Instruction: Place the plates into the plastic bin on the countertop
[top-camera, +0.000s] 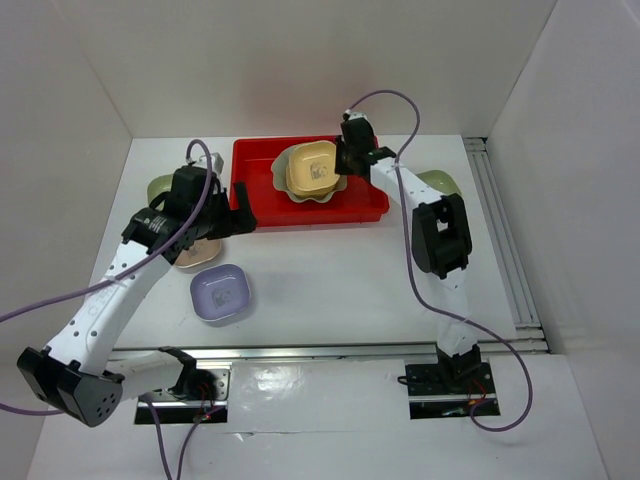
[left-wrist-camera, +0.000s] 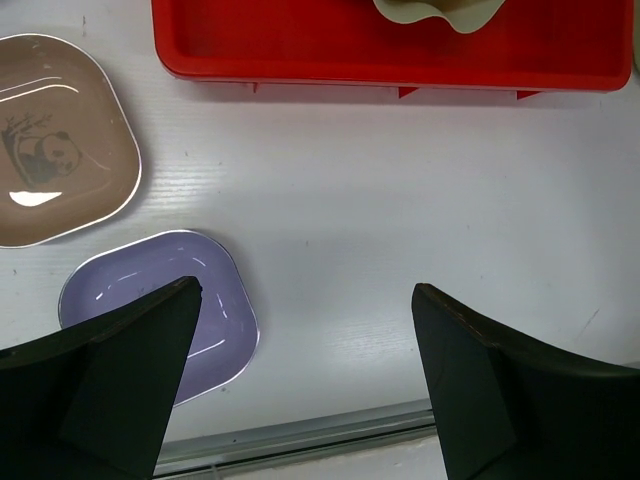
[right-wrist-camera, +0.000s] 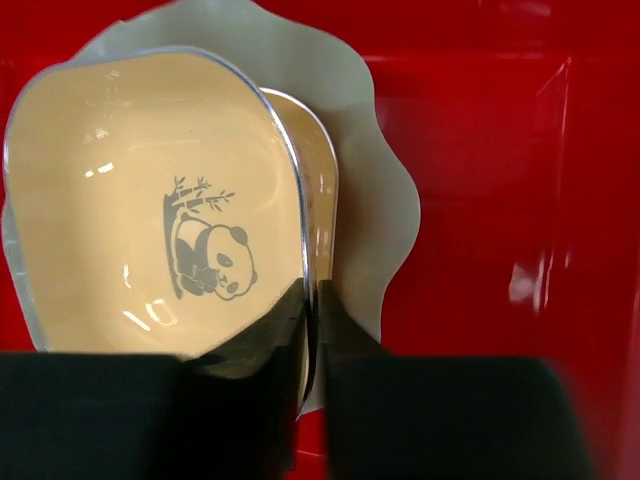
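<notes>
The red plastic bin (top-camera: 262, 200) sits at the back middle of the white countertop (top-camera: 330, 290). Inside it, a pale-green scalloped dish (top-camera: 283, 182) carries a yellow panda dish (top-camera: 310, 170). My right gripper (top-camera: 345, 160) is shut on the yellow dish's right rim; in the right wrist view (right-wrist-camera: 312, 300) its jaws pinch that rim (right-wrist-camera: 150, 200) over the scalloped dish (right-wrist-camera: 385, 200). My left gripper (top-camera: 228, 215) is open and empty, hovering above bare countertop (left-wrist-camera: 305, 330). A tan-brown dish (left-wrist-camera: 55, 140) and a lavender dish (left-wrist-camera: 150, 300) lie to its left.
An olive-green dish (top-camera: 158, 187) lies at the far left behind my left arm; another (top-camera: 442, 182) lies right of the bin, behind my right arm. The lavender dish (top-camera: 222, 293) sits front-left. A metal rail (top-camera: 330, 351) runs along the near edge, another (top-camera: 500, 235) along the right.
</notes>
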